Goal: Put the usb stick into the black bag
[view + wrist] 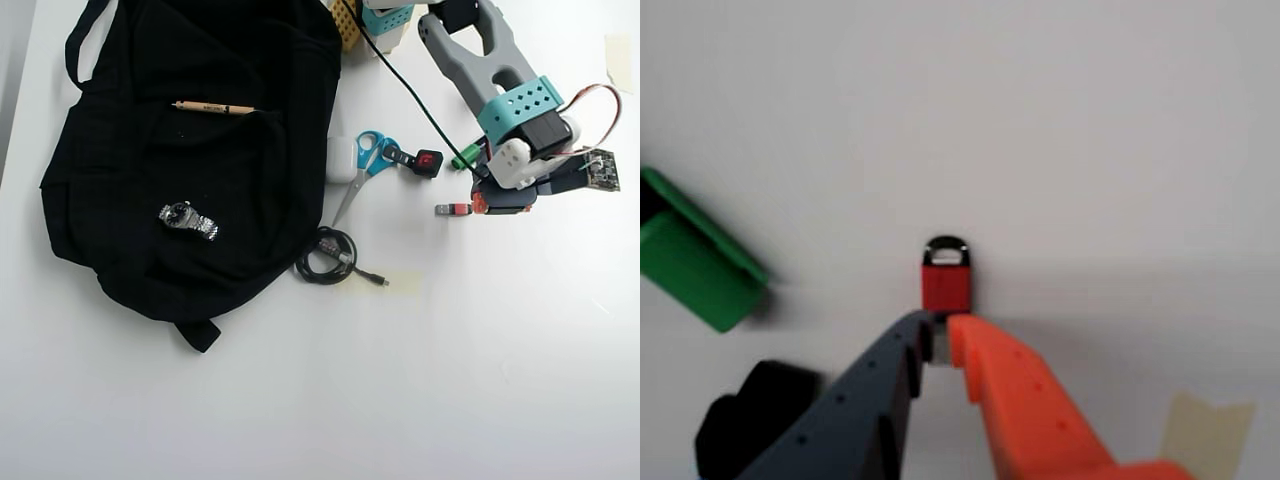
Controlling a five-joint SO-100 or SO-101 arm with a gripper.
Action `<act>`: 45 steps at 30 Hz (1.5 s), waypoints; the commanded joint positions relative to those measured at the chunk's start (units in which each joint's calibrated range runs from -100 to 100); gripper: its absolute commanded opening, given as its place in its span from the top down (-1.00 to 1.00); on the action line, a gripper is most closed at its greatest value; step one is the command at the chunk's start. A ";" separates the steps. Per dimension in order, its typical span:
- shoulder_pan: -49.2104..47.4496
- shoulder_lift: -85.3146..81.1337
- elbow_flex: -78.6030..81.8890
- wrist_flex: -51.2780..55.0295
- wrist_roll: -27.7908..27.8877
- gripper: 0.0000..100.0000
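1. Claw (938, 340) nearly closed but empty above the usb stick (946, 277), stick low on the desk (480, 380).
2. Overhead: black bag (190, 160) well apart at 9 o'clock of the stick; carry needed.

Overhead view looks straight down, far — wrist view close above; both share the usb stick (946, 277).

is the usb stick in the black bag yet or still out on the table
Out. The usb stick lies flat on the white table, well right of the black bag, with the gripper jaws above it.
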 commanded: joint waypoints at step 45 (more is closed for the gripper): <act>0.02 -1.36 5.38 -6.97 -1.04 0.26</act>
